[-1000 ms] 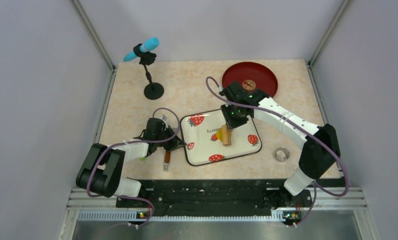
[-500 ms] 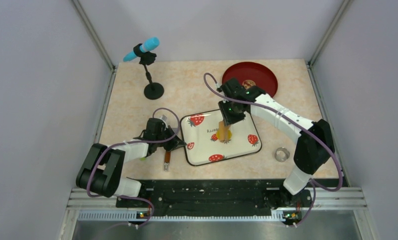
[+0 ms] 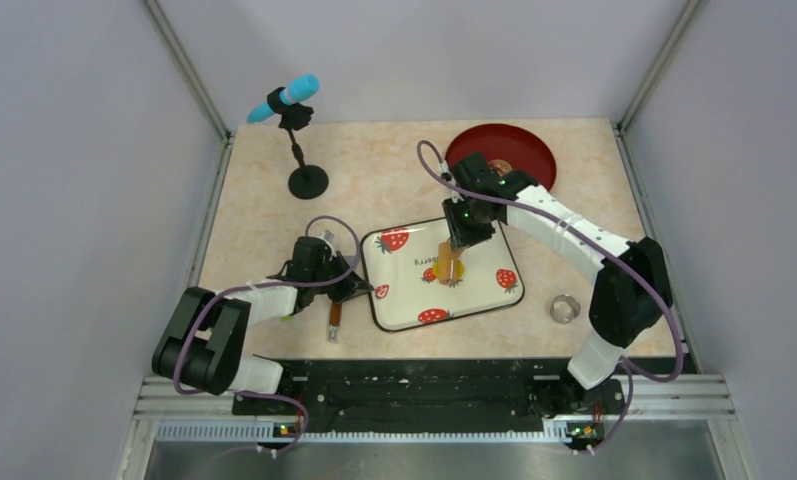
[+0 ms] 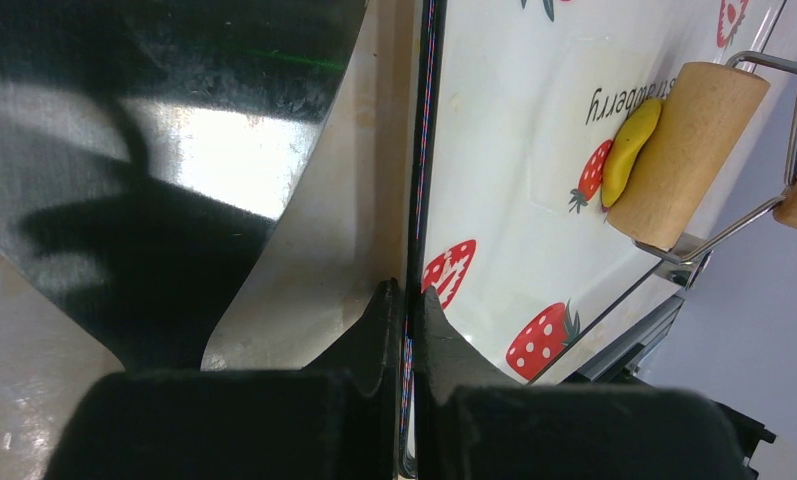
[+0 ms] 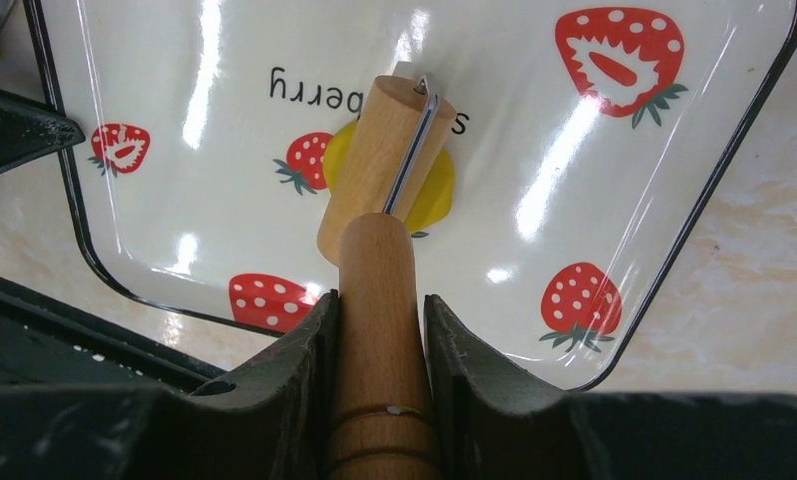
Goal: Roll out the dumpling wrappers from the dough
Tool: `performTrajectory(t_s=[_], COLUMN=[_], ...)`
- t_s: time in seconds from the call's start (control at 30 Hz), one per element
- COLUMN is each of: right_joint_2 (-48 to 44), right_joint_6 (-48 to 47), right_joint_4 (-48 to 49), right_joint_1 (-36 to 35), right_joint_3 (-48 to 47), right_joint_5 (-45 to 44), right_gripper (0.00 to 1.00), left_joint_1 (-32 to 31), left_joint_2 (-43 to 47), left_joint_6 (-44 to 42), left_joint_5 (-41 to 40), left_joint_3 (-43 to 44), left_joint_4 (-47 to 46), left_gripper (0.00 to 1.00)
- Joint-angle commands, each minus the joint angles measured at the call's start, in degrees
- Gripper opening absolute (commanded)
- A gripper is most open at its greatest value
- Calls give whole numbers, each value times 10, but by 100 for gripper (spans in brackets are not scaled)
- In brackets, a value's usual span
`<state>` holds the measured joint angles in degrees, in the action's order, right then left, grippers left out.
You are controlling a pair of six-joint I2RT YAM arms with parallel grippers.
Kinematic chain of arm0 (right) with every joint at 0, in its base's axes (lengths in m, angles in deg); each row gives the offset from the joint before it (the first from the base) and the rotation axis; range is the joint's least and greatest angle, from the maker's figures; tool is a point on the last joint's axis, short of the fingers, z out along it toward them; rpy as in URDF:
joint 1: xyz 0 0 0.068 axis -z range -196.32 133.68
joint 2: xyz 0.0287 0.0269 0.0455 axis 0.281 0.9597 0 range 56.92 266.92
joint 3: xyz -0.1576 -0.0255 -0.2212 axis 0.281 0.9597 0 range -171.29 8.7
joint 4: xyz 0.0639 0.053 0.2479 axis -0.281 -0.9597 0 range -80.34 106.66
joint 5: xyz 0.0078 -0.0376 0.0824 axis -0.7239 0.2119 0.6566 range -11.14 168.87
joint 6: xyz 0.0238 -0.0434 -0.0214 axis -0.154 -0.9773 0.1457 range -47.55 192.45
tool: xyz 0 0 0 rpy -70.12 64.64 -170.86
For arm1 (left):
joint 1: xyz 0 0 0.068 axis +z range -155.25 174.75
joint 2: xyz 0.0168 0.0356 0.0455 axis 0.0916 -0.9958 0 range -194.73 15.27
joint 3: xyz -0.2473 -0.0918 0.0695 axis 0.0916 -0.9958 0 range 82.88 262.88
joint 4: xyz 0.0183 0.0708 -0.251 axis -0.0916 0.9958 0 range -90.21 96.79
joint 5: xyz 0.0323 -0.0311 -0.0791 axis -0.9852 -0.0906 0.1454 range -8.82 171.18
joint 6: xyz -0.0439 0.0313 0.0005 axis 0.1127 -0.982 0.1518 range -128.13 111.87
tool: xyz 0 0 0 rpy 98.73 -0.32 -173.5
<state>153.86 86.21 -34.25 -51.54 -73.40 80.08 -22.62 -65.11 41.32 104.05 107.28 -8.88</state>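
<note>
One lump of dough (image 5: 436,192) lies only partly flattened under the roller (image 5: 382,150) on the tray (image 5: 584,140), no wrapper is made yet, and you have the right gripper (image 5: 379,322) clamped on the roller handle and the left gripper (image 4: 409,312) pinching the tray rim.

The top camera looks steeply down from behind the arm bases over the whole table (image 3: 374,170). The left wrist camera sits low at the rim of the strawberry tray (image 4: 514,150), looking across it; the right wrist camera looks closely down along the wooden roller (image 5: 374,260). All three share the tray, the roller and the dough (image 5: 439,190).
</note>
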Motion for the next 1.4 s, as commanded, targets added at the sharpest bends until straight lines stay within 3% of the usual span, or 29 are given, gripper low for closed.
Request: performTrajectory(t_s=[0.0, 0.63, 1.37], right_joint_2=[70, 135, 164], right_joint_6=[-12, -11, -12], right_joint_4=[-29, 46, 64], right_joint_1=[24, 39, 22], right_joint_3=[67, 158, 136], right_joint_5=[-57, -15, 17], right_gripper=[0, 0, 0], left_joint_1=[-5, -6, -10], left_joint_2=[-18, -10, -12], left_joint_6=[-12, -7, -8], left_joint_5=[-54, -58, -64], left_joint_3=[-23, -30, -27], left_joint_4=[35, 30, 33], left_gripper=[0, 0, 0])
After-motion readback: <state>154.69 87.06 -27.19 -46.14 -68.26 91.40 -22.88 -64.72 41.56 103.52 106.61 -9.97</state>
